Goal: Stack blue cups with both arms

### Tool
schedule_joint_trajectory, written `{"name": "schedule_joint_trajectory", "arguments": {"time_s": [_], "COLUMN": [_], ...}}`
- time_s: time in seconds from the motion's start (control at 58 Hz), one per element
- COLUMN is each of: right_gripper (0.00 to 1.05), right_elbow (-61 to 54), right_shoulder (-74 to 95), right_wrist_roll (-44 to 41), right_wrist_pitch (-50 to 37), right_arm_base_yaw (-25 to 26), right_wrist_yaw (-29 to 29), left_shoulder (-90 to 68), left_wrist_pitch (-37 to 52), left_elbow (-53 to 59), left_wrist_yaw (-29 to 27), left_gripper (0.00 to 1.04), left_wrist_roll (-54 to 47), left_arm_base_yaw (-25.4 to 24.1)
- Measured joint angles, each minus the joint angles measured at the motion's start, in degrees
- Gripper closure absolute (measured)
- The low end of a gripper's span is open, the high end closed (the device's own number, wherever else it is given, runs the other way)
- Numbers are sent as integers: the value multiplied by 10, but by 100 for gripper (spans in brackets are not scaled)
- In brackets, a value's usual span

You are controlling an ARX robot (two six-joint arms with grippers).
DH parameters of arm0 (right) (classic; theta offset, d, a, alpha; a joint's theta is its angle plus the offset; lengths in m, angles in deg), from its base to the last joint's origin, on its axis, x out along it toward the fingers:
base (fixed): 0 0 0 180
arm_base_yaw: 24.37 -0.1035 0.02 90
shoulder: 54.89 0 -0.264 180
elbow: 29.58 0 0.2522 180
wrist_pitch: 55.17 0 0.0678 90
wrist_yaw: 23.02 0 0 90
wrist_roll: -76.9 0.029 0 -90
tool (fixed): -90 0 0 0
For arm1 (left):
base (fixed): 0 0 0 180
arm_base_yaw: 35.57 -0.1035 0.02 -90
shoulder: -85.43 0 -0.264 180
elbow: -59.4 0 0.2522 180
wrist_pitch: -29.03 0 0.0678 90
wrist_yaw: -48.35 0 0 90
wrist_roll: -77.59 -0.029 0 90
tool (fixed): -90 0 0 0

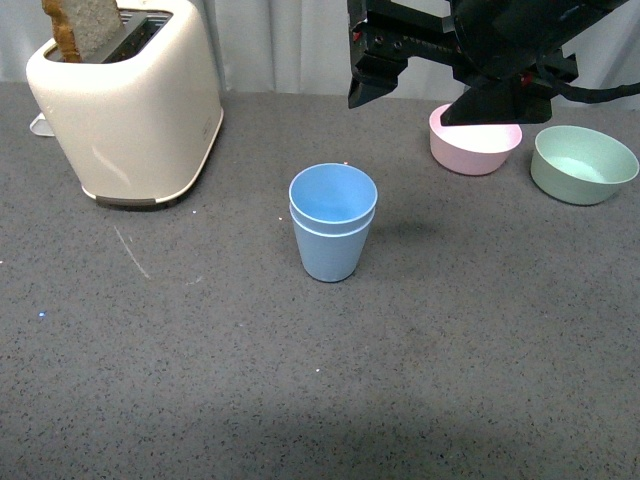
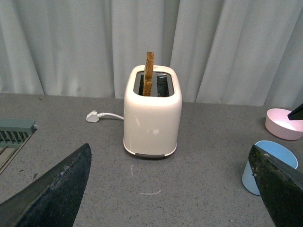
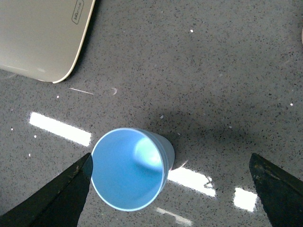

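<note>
Two light blue cups (image 1: 333, 225) stand nested, one inside the other, upright in the middle of the grey table. My right arm (image 1: 480, 50) hangs high over the back of the table, behind and to the right of the stack. Its wrist view looks down into the blue cups (image 3: 128, 168), which lie close to one finger of the open right gripper (image 3: 170, 158); nothing is held. The open left gripper (image 2: 169, 161) is empty and faces the toaster. The blue cups (image 2: 277, 149) sit partly behind one of its fingers. My left arm is out of the front view.
A cream toaster (image 1: 130, 100) with a bread slice in it stands at the back left, its white cord (image 2: 102, 115) trailing behind. A pink bowl (image 1: 472, 145) and a green bowl (image 1: 583, 163) sit at the back right. Grey curtains close off the far side.
</note>
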Motion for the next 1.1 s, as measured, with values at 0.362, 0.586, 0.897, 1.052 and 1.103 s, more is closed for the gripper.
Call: {"name": "schedule_joint_trajectory", "arguments": {"time_s": [0.362, 0.586, 0.897, 1.052, 1.103], "right_gripper": [48, 87, 104, 104, 104], "right_elbow": [-326, -485, -625, -669, -684], "right_shoulder": [-79, -207, -318, -385, -417], "right_wrist_roll": [-114, -130, -134, -134, -134], "right_wrist_pitch": [-657, -796, -812, -783, -767], "right_arm_base_yaw": [20, 71, 115, 133, 139], "right_wrist_yaw": [-293, -257, -209, -193, -185], "left_shoulder": [0, 0, 0, 0, 0], "left_wrist_pitch": [0, 0, 0, 0, 0], "left_elbow": [0, 0, 0, 0, 0], "left_wrist_yaw": [-2, 0, 0, 0, 0], "left_gripper": [7, 7, 7, 7, 7], "left_wrist_roll": [0, 0, 0, 0, 0], "left_arm_base_yaw": [0, 0, 0, 0, 0]}}
